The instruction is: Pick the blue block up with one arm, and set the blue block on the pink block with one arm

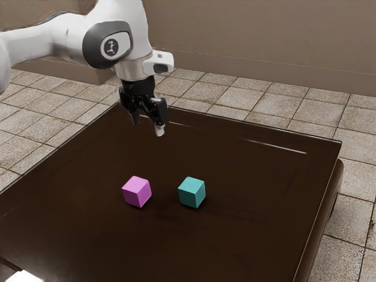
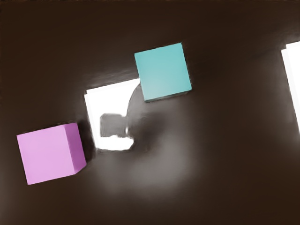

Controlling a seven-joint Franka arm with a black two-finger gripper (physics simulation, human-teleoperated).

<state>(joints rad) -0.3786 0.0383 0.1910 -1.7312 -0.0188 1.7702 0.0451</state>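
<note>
The pincer [image 1: 148,126] hung open and empty over the desk [image 1: 252,200], toward the exterior view's left. Nearer the camera, the pink block [image 1: 136,191] sat on the desk, the blue block [image 1: 192,192] near its right, not touching

The arm [image 1: 70,41] runs out past the exterior view's upper and left edges; the counter [image 1: 252,194] is cut by its lower edge. A white patch [image 1: 13,275] in that view's lower left corner is cropped beyond telling. Between the blue block [image 2: 162,71] and the pink block [image 2: 49,152], a smeared dark shape [image 2: 112,124] sits in a bright reflection.
</note>
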